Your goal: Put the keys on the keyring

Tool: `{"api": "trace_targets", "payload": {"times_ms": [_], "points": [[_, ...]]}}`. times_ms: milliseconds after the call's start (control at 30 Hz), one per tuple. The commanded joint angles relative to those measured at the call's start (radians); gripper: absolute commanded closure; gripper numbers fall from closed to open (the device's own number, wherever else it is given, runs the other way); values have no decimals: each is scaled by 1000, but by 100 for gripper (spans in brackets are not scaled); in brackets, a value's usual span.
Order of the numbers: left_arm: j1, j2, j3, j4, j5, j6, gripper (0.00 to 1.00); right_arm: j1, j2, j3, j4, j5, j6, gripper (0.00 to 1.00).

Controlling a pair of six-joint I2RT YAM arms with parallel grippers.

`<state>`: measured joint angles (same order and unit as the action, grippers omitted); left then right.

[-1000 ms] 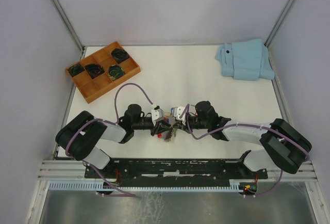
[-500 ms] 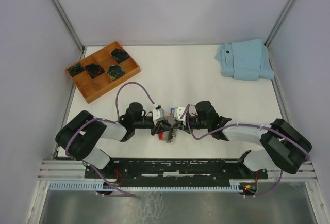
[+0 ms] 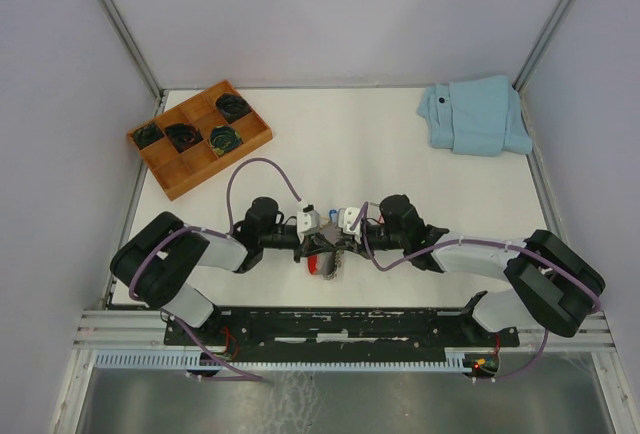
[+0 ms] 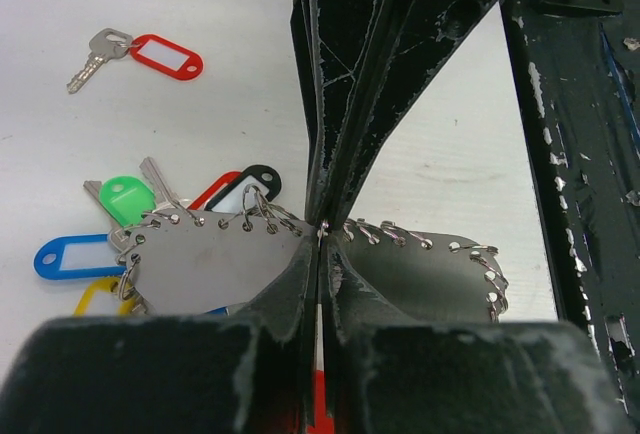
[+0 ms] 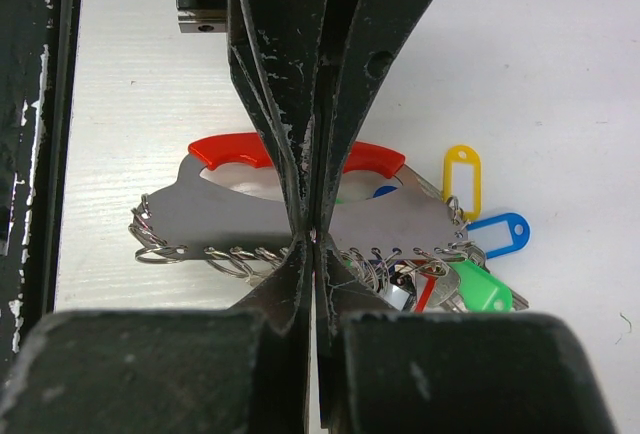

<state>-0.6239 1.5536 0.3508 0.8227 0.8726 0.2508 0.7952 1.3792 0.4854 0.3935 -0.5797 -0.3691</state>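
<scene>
Top view: two robot arms meet tip to tip at centre of the white table (image 3: 350, 154), near its front edge. Between them sits the keyring (image 3: 326, 257), a flat grey metal plate w/ small wire rings along one edge and a red curved band (image 5: 228, 149) on the opposite edge. Left gripper (image 4: 320, 254) is pinched tight on a small wire ring at the plate's edge, reaching over from the band side. Right gripper (image 5: 312, 254) is pinched tight on the same ring from the ringed edge, so the two sets of fingers nearly touch. Blue tag (image 5: 498, 234) and yellow tag (image 5: 460, 176) fan out at one end of the plate, beside a green-tagged key (image 4: 128, 198); can't tell if that key is on a ring. Red-tagged key (image 4: 140, 54) lies loose on the table, well apart from the bunch. Rear left: wooden tray (image 3: 150, 167) w/ dark coils. Rear right: folded light-blue cloth (image 3: 475, 114).
</scene>
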Motion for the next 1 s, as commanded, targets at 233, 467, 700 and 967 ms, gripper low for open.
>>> {"api": "trace_targets", "payload": {"times_ms": [233, 467, 700, 967], "points": [[-10, -137, 81, -242, -138, -4, 97, 1, -80, 9, -65, 35, 5, 77], [-71, -200, 171, -512, -305, 10, 97, 1, -150, -37, -28, 127, 36, 59], [-152, -200, 269, -725, -500, 28, 97, 0, -136, -53, 8, 180, 20, 59], [-199, -203, 328, -831, -544, 40, 97, -2, -73, -86, 121, 71, -8, 61]]}}
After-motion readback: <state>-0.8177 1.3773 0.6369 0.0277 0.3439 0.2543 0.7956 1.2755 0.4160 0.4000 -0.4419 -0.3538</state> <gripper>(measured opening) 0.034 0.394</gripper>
